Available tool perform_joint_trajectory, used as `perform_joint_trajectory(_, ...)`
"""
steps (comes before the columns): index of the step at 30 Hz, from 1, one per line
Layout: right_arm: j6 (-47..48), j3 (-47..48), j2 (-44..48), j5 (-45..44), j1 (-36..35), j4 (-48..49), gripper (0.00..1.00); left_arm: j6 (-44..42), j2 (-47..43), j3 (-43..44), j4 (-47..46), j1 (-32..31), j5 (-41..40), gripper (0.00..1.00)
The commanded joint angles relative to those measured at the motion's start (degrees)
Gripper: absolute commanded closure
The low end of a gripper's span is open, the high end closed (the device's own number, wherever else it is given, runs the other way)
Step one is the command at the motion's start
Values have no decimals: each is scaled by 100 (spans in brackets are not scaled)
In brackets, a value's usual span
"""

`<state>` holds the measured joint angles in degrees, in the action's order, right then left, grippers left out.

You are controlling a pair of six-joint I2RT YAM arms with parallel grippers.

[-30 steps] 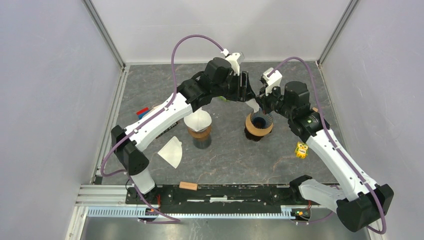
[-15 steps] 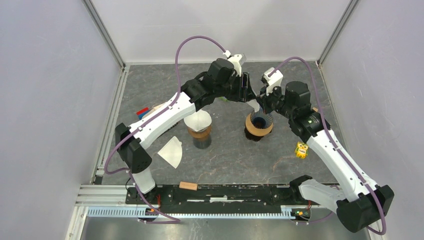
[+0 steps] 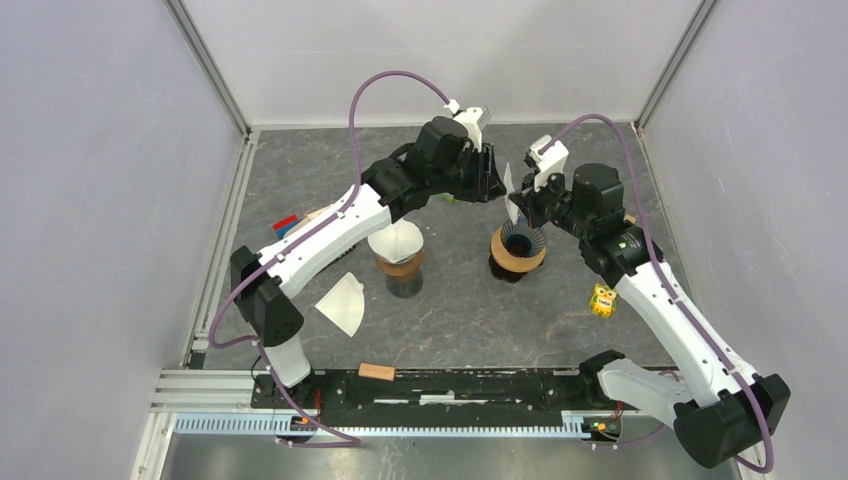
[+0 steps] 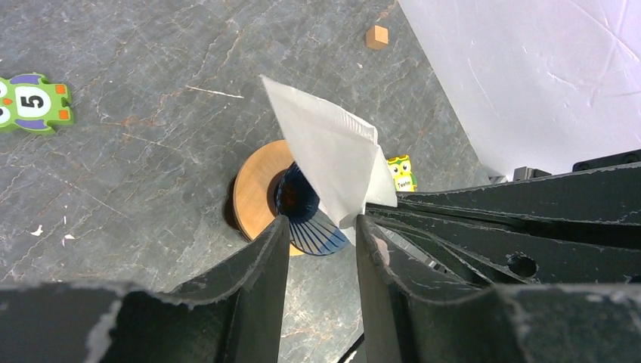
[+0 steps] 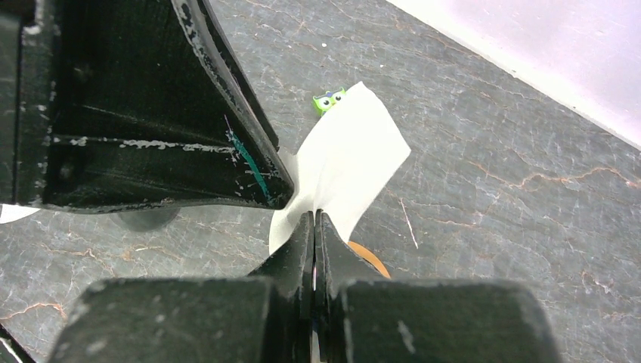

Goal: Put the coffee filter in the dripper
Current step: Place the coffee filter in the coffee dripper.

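Observation:
A white paper coffee filter (image 3: 510,187) hangs in the air above the dripper (image 3: 519,249), a blue ribbed cone on a round wooden ring. My right gripper (image 5: 314,215) is shut on the filter's (image 5: 349,165) lower edge. My left gripper (image 4: 320,224) comes in from the left, its jaws apart. The filter's (image 4: 331,153) bottom corner sits at their tips, close to the right fingertip (image 4: 366,227). Beneath those jaws is the dripper (image 4: 301,215), with nothing inside it.
A second dripper with a filter in it (image 3: 395,246) stands at centre left, and a loose filter (image 3: 342,303) lies in front of it. Owl tiles (image 3: 601,299) (image 4: 30,102), a wooden cube (image 4: 376,36) and a wooden block (image 3: 377,372) are scattered around.
My left gripper has moved right up to the filter and its jaws have narrowed. The right gripper has raised and tilted the filter slightly above the dripper.

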<state>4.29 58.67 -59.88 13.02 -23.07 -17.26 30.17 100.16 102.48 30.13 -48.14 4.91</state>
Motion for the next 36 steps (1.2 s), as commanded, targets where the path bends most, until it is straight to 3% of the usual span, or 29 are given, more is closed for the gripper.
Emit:
perform_joint_trajectory(1,0,15,149,-8,35,168,100,10,36,53,-182,15,-121,58)
perform_joint_trajectory(7,6,9,160,11,30,159,100,-5,98,110,-208,24,-44,63)
perform_joint_trajectory(16,-16,-45,117,45,31,198,100,67,180,235,-280,24,228,48)
perform_joint_trajectory(28,113,-210,111,-339,35,212,100,213,-95,-130,-495,41,589,53)
perform_joint_trajectory(36,124,-262,101,-333,33,216,100,235,-155,-131,-517,77,625,50)
